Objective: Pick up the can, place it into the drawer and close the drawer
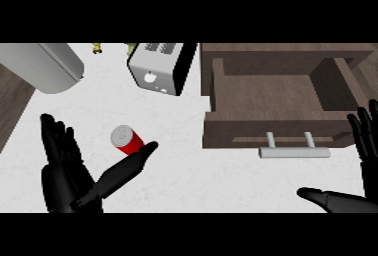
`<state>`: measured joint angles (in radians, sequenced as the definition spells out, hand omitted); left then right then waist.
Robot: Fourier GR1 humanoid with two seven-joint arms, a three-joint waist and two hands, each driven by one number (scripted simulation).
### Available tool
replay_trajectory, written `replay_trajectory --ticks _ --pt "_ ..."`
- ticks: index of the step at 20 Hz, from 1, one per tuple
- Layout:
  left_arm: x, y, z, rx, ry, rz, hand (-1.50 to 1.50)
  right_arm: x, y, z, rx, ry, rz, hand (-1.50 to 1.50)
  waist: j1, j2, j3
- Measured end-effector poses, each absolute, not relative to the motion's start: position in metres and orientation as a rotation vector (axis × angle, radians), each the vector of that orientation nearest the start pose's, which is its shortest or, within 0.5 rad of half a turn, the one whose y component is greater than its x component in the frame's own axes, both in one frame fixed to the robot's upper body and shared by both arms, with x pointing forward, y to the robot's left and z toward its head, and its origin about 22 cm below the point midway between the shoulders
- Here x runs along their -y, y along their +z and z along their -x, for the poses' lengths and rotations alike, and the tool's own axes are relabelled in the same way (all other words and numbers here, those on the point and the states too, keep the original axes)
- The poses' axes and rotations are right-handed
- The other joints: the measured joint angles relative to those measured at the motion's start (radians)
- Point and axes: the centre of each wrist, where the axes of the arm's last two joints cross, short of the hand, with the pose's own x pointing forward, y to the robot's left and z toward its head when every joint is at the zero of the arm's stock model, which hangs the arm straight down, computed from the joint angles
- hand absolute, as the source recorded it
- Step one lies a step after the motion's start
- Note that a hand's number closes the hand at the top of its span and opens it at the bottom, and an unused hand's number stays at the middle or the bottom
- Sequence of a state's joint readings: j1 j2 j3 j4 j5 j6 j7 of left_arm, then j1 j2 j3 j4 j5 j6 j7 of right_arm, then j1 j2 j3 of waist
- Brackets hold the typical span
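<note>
Can not yet lifted; drawer open and waiting

Progress is judged to be at the very start. The can (128, 139), red with a pale top, is seen standing upright on the white worktop (192, 170), to the left of the drawer (275, 95) and apart from it. The left robot hand (65, 175) is placed around it: its fingers are held straight and upright just left of the can, and its thumb is stretched out beneath the can's lower end, where contact may be made, though this cannot be settled from the head view. Nothing is gripped by that hand; it is spread wide. The right robot hand (362, 150) is shown at the right edge, also spread, with fingers up and nothing held, beside the drawer's right corner.

The drawer is seen pulled out, its dark wooden interior bare as far as can be told, with its pale bar handle (293, 152) facing the robot. Three steps are therefore judged to remain: the can must be grasped and raised, carried rightward and set inside the drawer, and the drawer front must be pushed in.

No brand, label or writing can be read on the can. A silver toaster (157, 67) stands behind the can; a small pale mark is visible on its face, but no lettering can be made out.
</note>
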<state>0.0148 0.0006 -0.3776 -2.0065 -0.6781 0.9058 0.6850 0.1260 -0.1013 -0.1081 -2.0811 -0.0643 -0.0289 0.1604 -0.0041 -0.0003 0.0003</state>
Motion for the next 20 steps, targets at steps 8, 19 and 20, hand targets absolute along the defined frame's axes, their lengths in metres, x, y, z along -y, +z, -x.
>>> replay_trajectory --ticks 8,19,20 --pt "-0.138 0.061 -0.218 1.514 0.503 -0.608 -1.5 0.279 0.105 -0.185 1.823 -0.067 0.176 -1.5 0.0 0.0 -0.001" --pt "-0.14 -0.001 -0.23 1.443 0.532 -0.652 -1.5 0.291 0.111 -0.17 1.833 -0.069 0.191 -1.5 -0.002 0.0 -0.001" --pt "-0.141 -0.004 -0.233 1.437 0.538 -0.653 -1.5 0.291 0.114 -0.173 1.833 -0.068 0.188 -1.5 -0.001 0.001 -0.001"
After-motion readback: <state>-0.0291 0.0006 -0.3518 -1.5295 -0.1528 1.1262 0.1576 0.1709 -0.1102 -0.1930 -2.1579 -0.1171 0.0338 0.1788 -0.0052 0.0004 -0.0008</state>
